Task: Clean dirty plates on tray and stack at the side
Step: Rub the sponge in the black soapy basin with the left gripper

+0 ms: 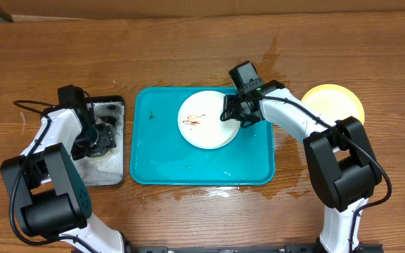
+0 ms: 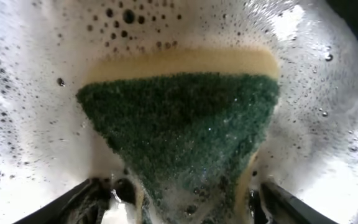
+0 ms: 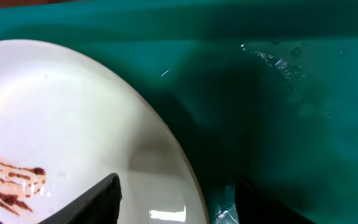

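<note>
A white dirty plate (image 1: 207,132) with a brown smear (image 1: 193,121) lies in the turquoise tray (image 1: 153,154). My right gripper (image 1: 232,114) is at the plate's right edge. In the right wrist view its jaws straddle the rim of the plate (image 3: 73,112): one finger is over the plate, the other over the tray floor (image 3: 278,93). The right gripper (image 3: 176,186) is open. A pale yellow plate (image 1: 335,102) sits on the table at the right. My left gripper (image 1: 104,137) hangs open over a foamy green and yellow sponge (image 2: 179,118), with a small gap on each side.
The sponge lies in a black tray (image 1: 115,104) full of suds, left of the turquoise tray. Water is pooled on the wooden table along the turquoise tray's front edge (image 1: 202,190). The table's back edge runs along the top of the overhead view.
</note>
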Motion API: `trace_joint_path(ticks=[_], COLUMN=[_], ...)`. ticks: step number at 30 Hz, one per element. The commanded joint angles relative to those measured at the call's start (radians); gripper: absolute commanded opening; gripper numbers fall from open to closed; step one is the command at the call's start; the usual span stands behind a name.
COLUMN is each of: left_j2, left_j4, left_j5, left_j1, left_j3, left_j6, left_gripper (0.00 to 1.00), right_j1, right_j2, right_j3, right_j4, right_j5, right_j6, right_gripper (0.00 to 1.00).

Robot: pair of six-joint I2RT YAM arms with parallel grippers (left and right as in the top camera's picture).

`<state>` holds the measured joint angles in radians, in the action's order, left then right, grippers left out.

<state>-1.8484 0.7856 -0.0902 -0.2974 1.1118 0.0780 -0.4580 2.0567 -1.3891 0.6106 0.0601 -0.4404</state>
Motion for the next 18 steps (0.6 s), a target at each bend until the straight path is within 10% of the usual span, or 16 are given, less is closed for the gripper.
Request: trace_joint_path(ticks=[1, 9, 18], left_j2=[0.008, 0.008, 0.008], left_j4=[-0.013, -0.012, -0.012], left_j5=[-0.011, -0.01, -0.012], left_j1=[-0.006, -0.005, -0.005], left_j3=[-0.002, -0.002, -0.002], left_j6=[0.005, 0.005, 0.005], left_gripper=[0.74, 0.59, 0.44], right_j1=[0.008, 0.002, 0.002], right_j2=[0.032, 0.035, 0.035], right_j3=[0.039, 0.048, 0.048], right_j4=[-0.006, 0.011, 0.071], right_j5=[-0.031, -0.03, -0.048], right_j6=[0.0, -0.014, -0.061], right_gripper=[0.59, 0.12, 0.04])
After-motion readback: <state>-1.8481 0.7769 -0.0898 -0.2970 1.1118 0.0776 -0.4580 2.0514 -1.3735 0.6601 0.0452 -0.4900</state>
